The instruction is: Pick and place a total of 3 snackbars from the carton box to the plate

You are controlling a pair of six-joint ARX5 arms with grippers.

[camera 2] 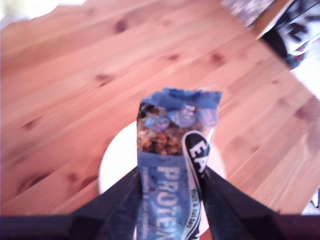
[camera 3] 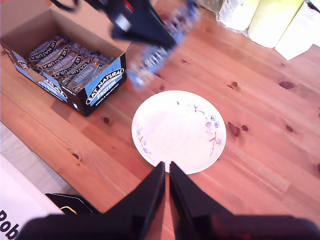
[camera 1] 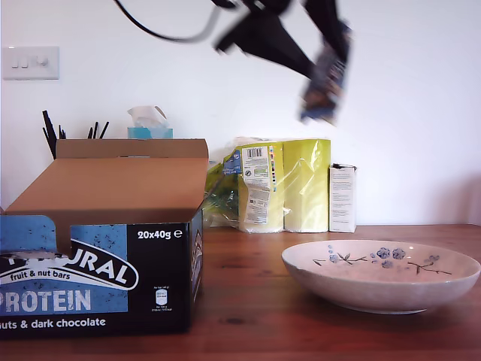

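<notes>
Wooden tabletop against a white wall: that is my workspace, with the box [camera 1: 98, 256] at the lower left of the exterior view and the plate [camera 1: 381, 275] at its lower right. The plate is bare in every view, so no bar has been delivered yet, and I judge this the first of three.

My first gripper [camera 2: 167, 175] is clamped on a bar [camera 2: 172, 170]; the fingers [camera 2: 120, 200] pinch it from both sides. In the exterior view that bar [camera 1: 325, 86] is motion-blurred at the upper right of centre, high above the table and roughly over the plate's near rim, well clear of it. Its long axis runs close to vertical there, free end hanging down. In the first wrist view the free end points away from the camera, toward the pale plate [camera 2: 112, 160] beneath.

My second gripper [camera 3: 167, 172] hangs above the plate's edge with its fingers [camera 3: 150, 192] pressed nearly together, holding nothing.

More bars [camera 3: 65, 57] lie packed side by side in the open box, upper left of the second wrist view. Lowering, releasing, then two more trips remain.
</notes>
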